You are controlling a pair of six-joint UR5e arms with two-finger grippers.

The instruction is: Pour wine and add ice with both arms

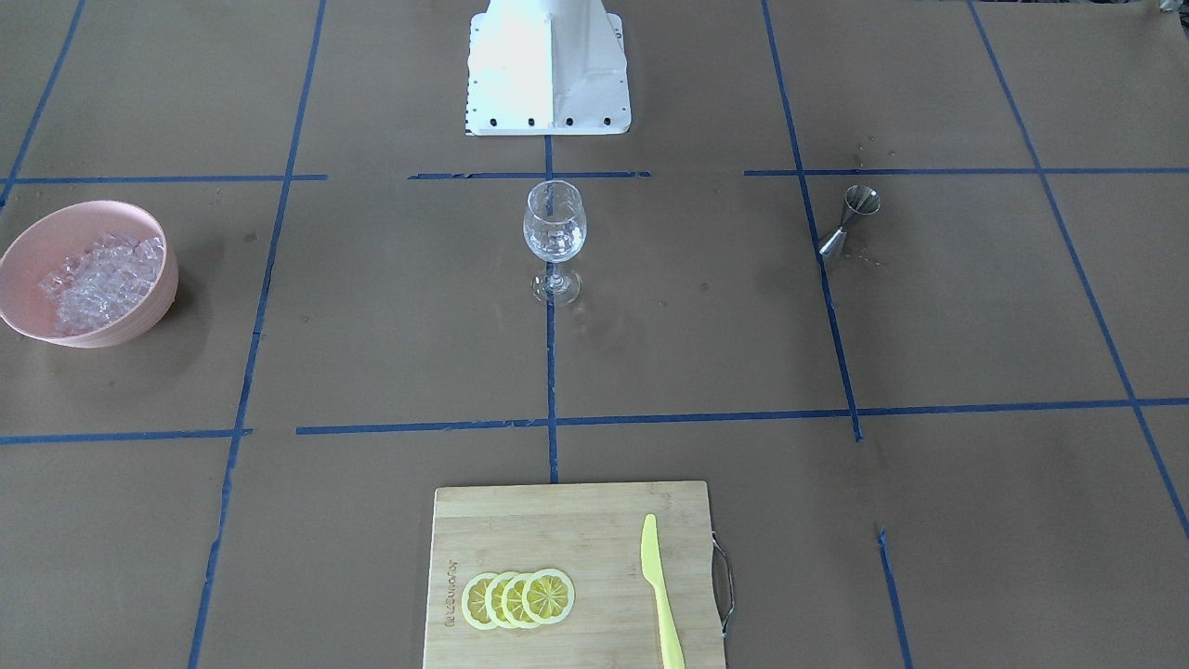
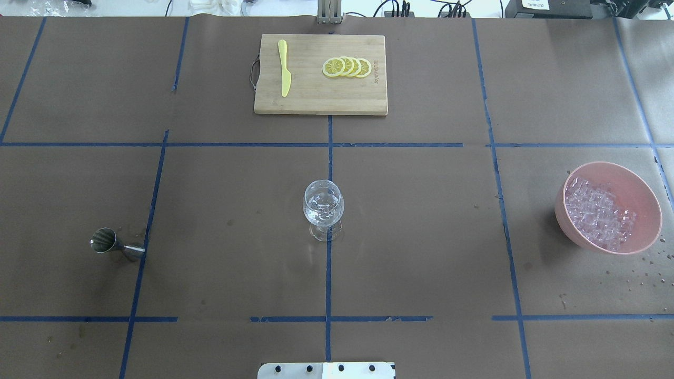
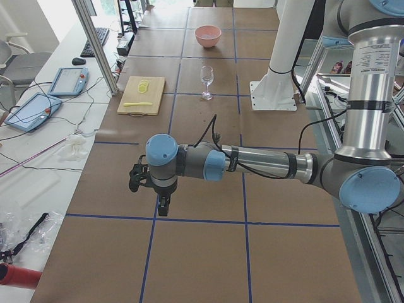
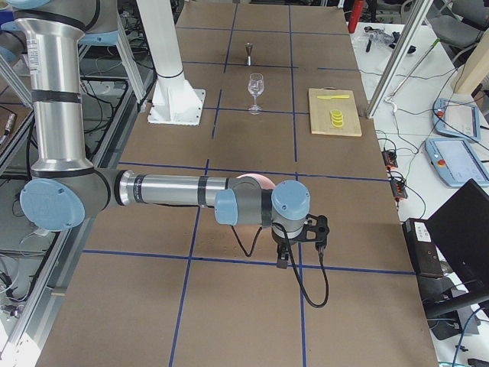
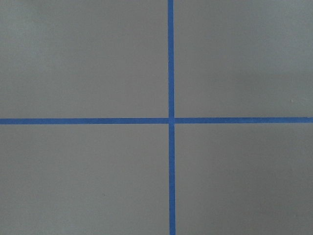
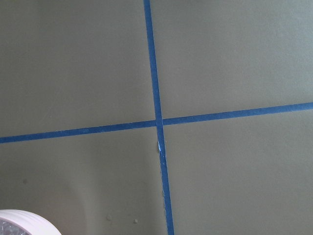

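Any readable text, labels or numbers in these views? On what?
Nothing can be quoted.
On the board: engraved brand along one short edge, too blurred to read.
On the left arm: print down its upright tube, too small to read.
On the black box beyond the table's far edge: white label, too small to read.
On the glass, jigger, bowl and knife: no text visible.

A brown paper-covered table (image 6: pixel 234 58) is seen from above, crossed by two strips of blue tape (image 6: pixel 157 122) that meet near the middle. In the lower-left corner the pale curved rim of a bowl (image 6: pixel 30 218) is cut off, with glassy ice (image 6: pixel 8 229) glimpsed inside. Small specks (image 6: pixel 108 217) are seen near it.
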